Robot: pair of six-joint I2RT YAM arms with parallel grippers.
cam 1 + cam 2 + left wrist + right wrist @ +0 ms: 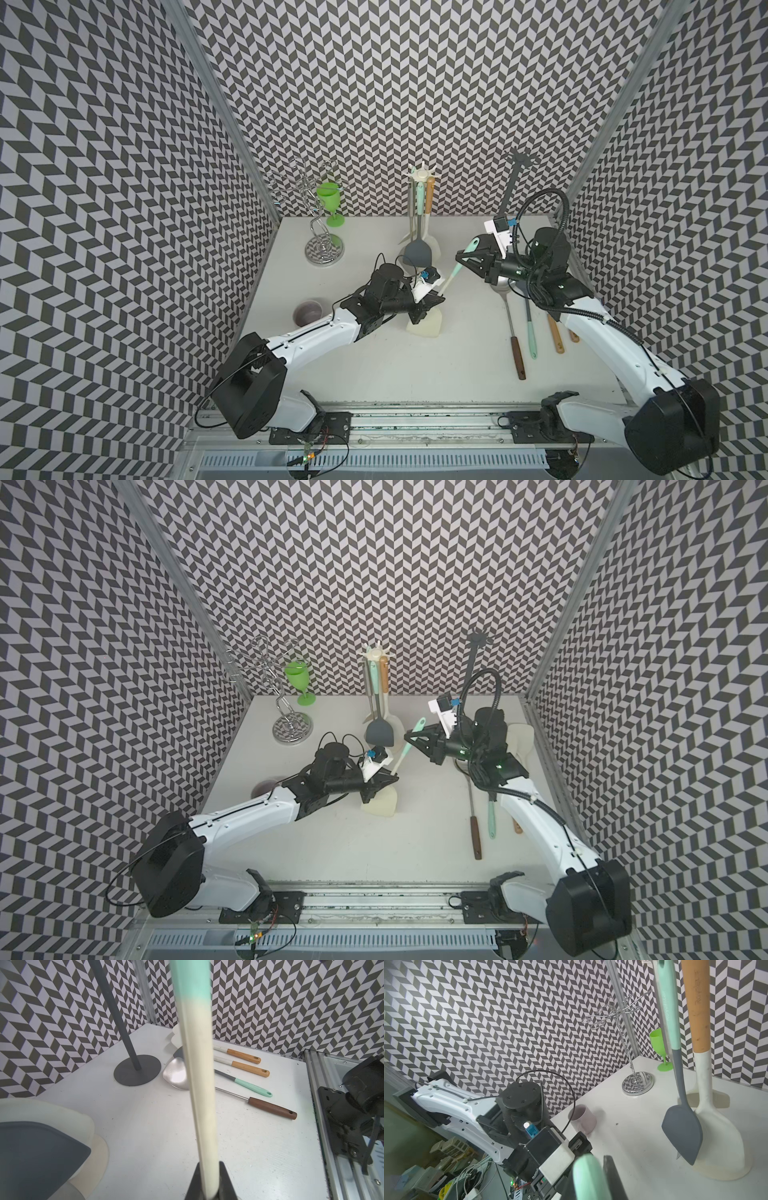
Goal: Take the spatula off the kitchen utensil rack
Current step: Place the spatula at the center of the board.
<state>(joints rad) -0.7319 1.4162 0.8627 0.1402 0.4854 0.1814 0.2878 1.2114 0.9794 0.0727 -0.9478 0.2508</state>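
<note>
1. The left arm (307, 336) reaches forward and inward, low, with its forearm nearly level.
2. The left gripper (436, 300) has its fingers (227, 1184) clamped on the spatula (448, 279) shaft.
3. The right arm (598, 328) bends inward, wrist raised.
4. The right gripper (460, 258) points toward the centre, fingers closed on the same spatula's handle end.

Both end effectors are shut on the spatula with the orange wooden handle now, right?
Not quite. The left end effector and the right end effector are both shut on a spatula, but its handle is mint and cream, not orange wood. Both top views show this, and the left wrist view shows the two colours up close.
</note>
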